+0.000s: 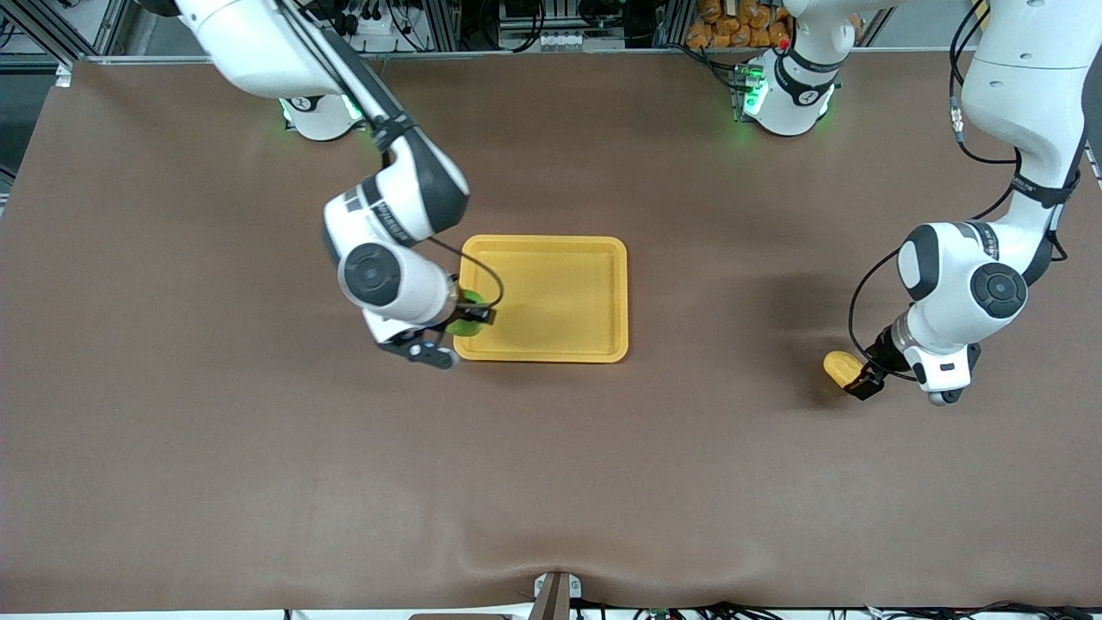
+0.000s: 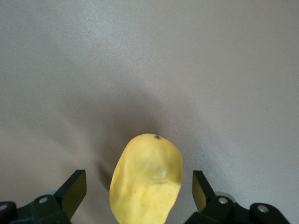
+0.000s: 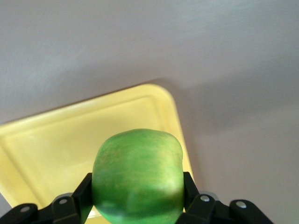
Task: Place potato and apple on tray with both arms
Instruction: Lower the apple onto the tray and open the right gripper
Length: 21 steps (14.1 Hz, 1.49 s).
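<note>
Over the tray's rim nearest the right arm, the right tool gripped the apple; it should clear the rim before releasing. On the table, the left tool straddled the potato, fingers spread; centring would steady that grasp.

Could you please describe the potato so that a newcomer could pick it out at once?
Start at the yellow-orange tray mid-table, then look toward the left arm's end. On the bare brown table, between the left gripper's open fingers, lies the potato: oblong and yellow-tan, unlike the round green apple.
</note>
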Available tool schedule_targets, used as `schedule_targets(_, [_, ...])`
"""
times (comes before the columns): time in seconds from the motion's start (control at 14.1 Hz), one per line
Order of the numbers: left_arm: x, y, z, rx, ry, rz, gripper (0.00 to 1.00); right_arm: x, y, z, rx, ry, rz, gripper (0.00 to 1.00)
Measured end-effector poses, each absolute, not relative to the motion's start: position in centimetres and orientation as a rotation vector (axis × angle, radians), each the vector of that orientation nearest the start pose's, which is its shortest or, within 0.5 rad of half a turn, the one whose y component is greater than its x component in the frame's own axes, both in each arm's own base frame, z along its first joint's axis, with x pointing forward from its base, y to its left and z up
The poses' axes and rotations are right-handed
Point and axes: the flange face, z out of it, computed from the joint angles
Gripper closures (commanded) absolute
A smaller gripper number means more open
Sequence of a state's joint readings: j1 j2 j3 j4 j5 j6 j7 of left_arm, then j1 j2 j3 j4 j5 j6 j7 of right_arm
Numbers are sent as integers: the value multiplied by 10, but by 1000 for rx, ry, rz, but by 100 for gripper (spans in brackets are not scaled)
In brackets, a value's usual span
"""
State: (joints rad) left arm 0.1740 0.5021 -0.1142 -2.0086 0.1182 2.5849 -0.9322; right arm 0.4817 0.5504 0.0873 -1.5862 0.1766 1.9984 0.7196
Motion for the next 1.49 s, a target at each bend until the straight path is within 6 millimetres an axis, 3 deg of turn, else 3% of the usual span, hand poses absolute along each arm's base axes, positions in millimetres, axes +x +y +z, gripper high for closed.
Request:
schedule_targets(0.21, [613, 36, 205, -2844, -1390, -125, 2, 553, 383, 275, -3033, 155, 336, 46])
schedule_targets(0.43, [612, 35, 201, -2846, -1389, -125, 13, 528, 400, 248, -3047, 81, 341, 46])
schedule_targets(0.71, [612, 34, 196, -2850, -1387, -126, 29, 514, 404, 236, -3064, 56, 377, 45])
schedule_targets(1.06, [613, 32, 197, -2855, -1381, -132, 61, 510, 398, 224, -3075, 67, 397, 42])
schedule_targets(1.2, [614, 27, 197, -2864, -1370, -132, 73, 508, 397, 218, -3077, 68, 405, 33])
schedule_targets(1.28, [614, 22, 198, -2872, -1360, -130, 73, 508, 398, 215, -3078, 69, 408, 24])
schedule_targets(1.35, [614, 14, 198, -2884, -1346, -129, 73, 508, 398, 213, -3079, 69, 410, 8])
schedule_targets(1.42, [615, 7, 199, -2895, -1332, -128, 74, 508, 398, 213, -3079, 70, 410, 0])
schedule_targets(1.49, [616, 0, 200, -2907, -1319, -130, 75, 508, 398, 213, -3079, 70, 410, 0])
